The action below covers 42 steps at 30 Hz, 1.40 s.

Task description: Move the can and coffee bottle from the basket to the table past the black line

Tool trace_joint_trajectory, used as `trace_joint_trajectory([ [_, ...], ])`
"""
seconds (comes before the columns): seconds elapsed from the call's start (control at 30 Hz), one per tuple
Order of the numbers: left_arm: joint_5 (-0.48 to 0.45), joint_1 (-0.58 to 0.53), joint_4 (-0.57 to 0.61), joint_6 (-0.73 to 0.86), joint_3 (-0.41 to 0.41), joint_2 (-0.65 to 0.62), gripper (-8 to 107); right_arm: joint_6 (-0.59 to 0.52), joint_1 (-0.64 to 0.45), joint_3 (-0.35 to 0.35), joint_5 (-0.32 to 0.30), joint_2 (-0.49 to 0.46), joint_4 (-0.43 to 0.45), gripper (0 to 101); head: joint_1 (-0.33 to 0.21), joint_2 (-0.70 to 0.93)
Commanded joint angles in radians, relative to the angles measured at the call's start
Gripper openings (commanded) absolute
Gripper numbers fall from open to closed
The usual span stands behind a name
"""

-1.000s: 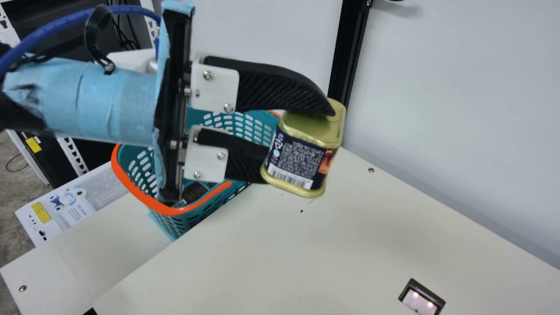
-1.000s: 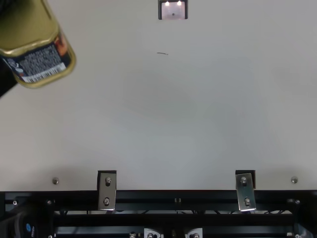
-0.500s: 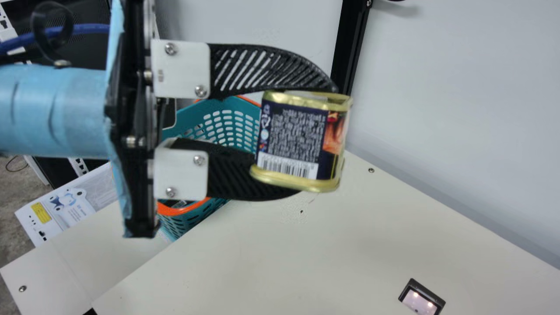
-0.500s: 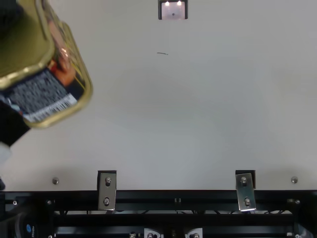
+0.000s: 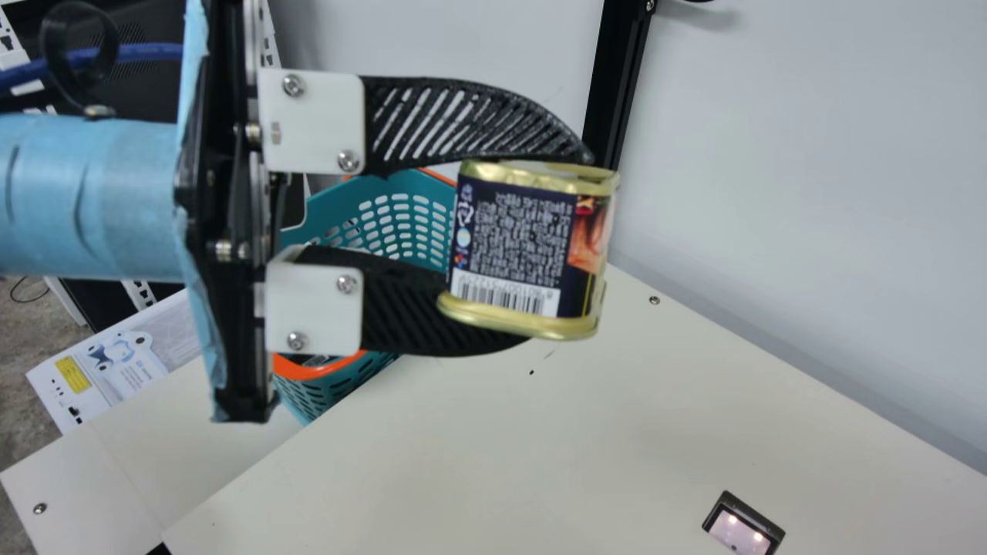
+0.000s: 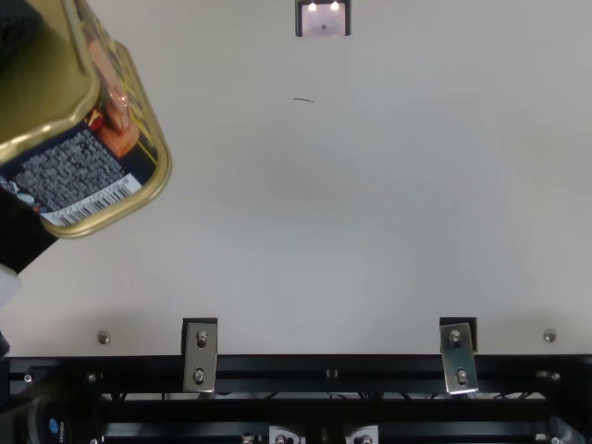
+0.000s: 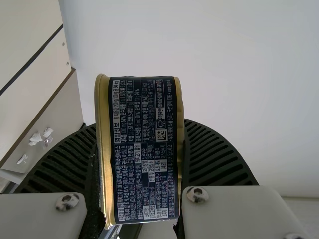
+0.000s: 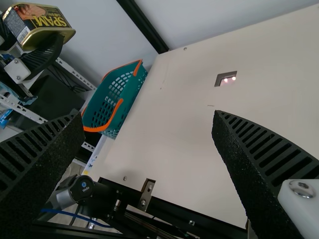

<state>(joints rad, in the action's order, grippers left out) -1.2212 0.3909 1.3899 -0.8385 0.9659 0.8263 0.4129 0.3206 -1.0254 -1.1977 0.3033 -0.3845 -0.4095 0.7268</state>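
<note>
Well, at the far left we have the basket (image 5: 308, 371), with a dark scrap of something low inside its orange rim; we cannot tell whether it is the coffee bottle. If the bottle is in there, we expect a hard, smooth, perhaps slippery body, best taken around the middle, square to its sides, so it doesn't roll out of the grip.

Just right of the basket, our left gripper (image 5: 557, 248) is clamped on the can (image 5: 517, 247), pressing its two gold ends with the label side between, up in the air over the table's (image 5: 586, 447) far left. We judge the can stiff and fairly weighty for its size, hardly fragile, but slick metal. It sits out toward the fingertips and slightly tilted, so it could swivel; a deeper bite across those ends would be surer, and we would level it before letting go.

Over on the right, our right gripper (image 8: 148, 117) has its fingers wide apart, with nothing between them.
</note>
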Motion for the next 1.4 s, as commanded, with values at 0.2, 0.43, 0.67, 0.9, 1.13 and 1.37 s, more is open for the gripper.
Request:
trace_joint_trajectory([
  [0.2, 0.000, 0.000, 0.000, 0.000, 0.000, 0.000, 10, 0.000, 0.000, 0.000, 0.000, 0.000, 0.000, 101, -0.026, 0.025],
  [0.43, 0.000, 0.000, 0.000, 0.000, 0.000, 0.000, 10, 0.000, 0.000, 0.000, 0.000, 0.000, 0.000, 101, -0.026, 0.025],
  [0.67, 0.000, 0.000, 0.000, 0.000, 0.000, 0.000, 10, 0.000, 0.000, 0.000, 0.000, 0.000, 0.000, 101, -0.026, 0.025],
  [0.9, 0.001, 0.006, -0.011, 0.031, -0.003, 0.007, 10, 0.000, 0.000, 0.000, 0.000, 0.000, 0.000, 101, -0.026, 0.025],
  [1.13, 0.079, -0.035, -0.200, 0.234, 0.025, 0.054, 10, 0.000, 0.000, 0.000, 0.000, 0.000, 0.000, 101, -0.026, 0.025],
  [1.37, 0.290, -0.177, -0.448, 0.478, 0.059, 0.134, 10, 0.000, 0.000, 0.000, 0.000, 0.000, 0.000, 101, -0.022, 0.027],
])
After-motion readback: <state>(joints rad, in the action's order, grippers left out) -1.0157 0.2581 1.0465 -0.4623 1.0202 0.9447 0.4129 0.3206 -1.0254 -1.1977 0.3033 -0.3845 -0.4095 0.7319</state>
